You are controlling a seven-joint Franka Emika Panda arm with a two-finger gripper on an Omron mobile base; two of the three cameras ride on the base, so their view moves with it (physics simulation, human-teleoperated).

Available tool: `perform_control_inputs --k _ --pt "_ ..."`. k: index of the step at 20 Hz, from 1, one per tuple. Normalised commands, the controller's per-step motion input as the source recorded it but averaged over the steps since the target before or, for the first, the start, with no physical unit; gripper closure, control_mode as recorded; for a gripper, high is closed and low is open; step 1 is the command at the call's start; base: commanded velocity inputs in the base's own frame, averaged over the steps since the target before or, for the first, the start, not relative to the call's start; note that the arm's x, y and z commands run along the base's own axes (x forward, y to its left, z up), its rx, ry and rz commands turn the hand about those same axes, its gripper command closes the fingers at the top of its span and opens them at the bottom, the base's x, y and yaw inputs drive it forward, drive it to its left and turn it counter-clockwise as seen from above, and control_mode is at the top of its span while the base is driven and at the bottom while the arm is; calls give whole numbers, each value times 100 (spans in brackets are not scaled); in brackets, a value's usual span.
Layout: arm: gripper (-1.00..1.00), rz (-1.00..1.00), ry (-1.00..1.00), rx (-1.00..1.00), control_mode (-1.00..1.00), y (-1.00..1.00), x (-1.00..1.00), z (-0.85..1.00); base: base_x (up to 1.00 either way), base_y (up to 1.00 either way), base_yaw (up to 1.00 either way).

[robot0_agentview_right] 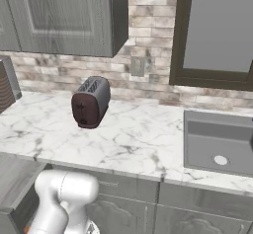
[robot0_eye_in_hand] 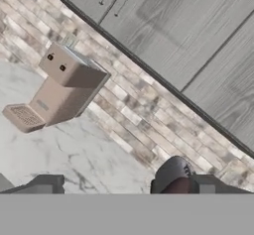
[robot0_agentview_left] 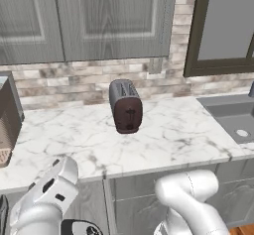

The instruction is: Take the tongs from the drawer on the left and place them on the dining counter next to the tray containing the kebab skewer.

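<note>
1 toaster (robot0_agentview_left: pixel 125 106) + 1 coffee machine (robot0_eye_in_hand: pixel 59 90) on marble worktop (robot0_agentview_left: pixel 163 135), claw (robot0_eye_in_hand: pixel 124 184) wide, empty.

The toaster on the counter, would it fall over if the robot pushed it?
Probably not easily. The toaster sits flat on the marble worktop and looks boxy and fairly heavy, so a low push would likely slide it. It is taller than it is thick, so a shove near the top might tip it.
</note>
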Motion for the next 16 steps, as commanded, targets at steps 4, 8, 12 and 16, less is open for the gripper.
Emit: perform_control_inputs --k 4,8,12,16 --pt "-100 -1 14 13 -100 -59 72 8 0 0 0" --pt "-100 -2 17 10 -100 -51 84 5 0 0 0" --pt "-100 -3 27 8 -100 -44 82 6 0 0 0" --pt "-100 -1 46 3 -100 -37 71 8 0 0 0"
